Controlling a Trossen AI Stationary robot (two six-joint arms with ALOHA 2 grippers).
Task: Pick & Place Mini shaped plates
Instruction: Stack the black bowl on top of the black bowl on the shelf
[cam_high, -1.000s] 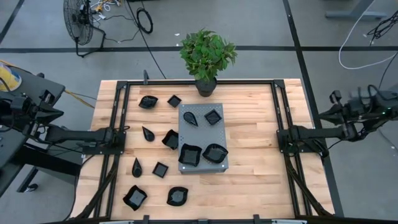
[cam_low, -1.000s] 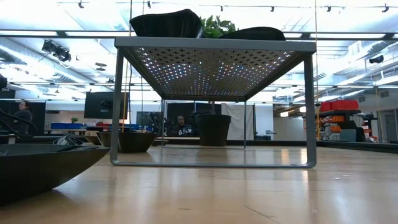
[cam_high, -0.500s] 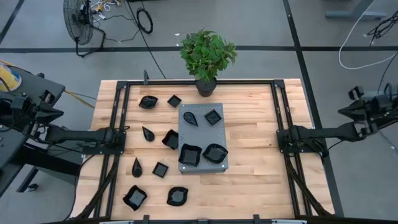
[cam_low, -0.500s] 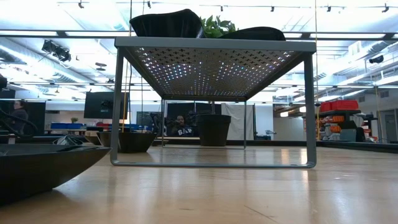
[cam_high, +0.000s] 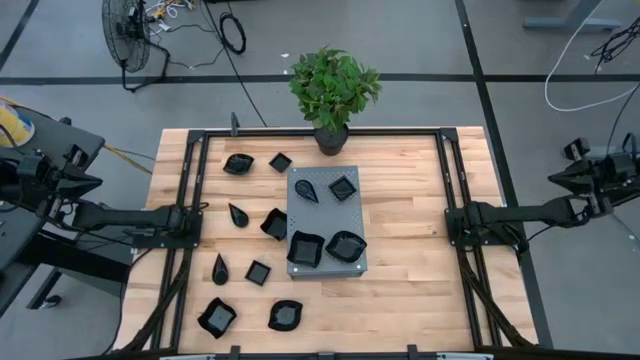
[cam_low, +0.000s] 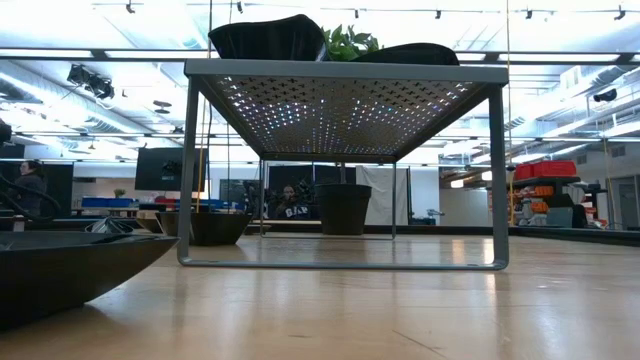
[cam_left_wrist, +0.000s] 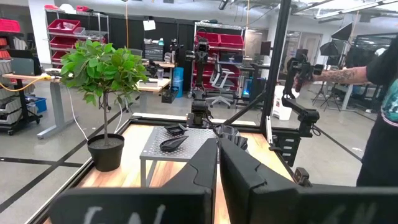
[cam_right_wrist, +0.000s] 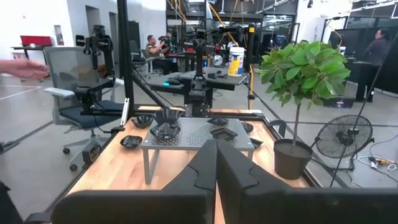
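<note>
I have both arms pulled back off the light wooden table (cam_high: 410, 300), so nothing is in hand and the whole layout lies open to choose from. The left gripper (cam_left_wrist: 217, 163) sits out past the table's left edge with its two dark fingers pressed together and empty, as its own wrist view shows; the right gripper (cam_right_wrist: 216, 163) hangs out beyond the right edge, fingers likewise touching or nearly so, holding nothing. The small glossy black dishes fall into two groups. Four already rest on the grey perforated rectangular stand (cam_high: 330, 205) at the table's middle: a teardrop dish (cam_high: 307, 187) and a small square dish (cam_high: 342, 187) on the half nearer the leafy green potted plant (cam_high: 333, 90), a larger square dish (cam_high: 304, 248) and a rounded wavy-edged dish (cam_high: 345, 245) on the other half. I judge the stand to be the drop-off place, since it is raised on legs and its dishes are spaced apart rather than scattered. The rest lie loose on the wood to the stand's left, among them a rounded dish (cam_high: 238, 163), a slim teardrop dish (cam_high: 219, 269) and a wavy dish (cam_high: 285, 316) near the front edge. They all sit on the left arm's side, so I would expect that arm to fetch next.
</note>
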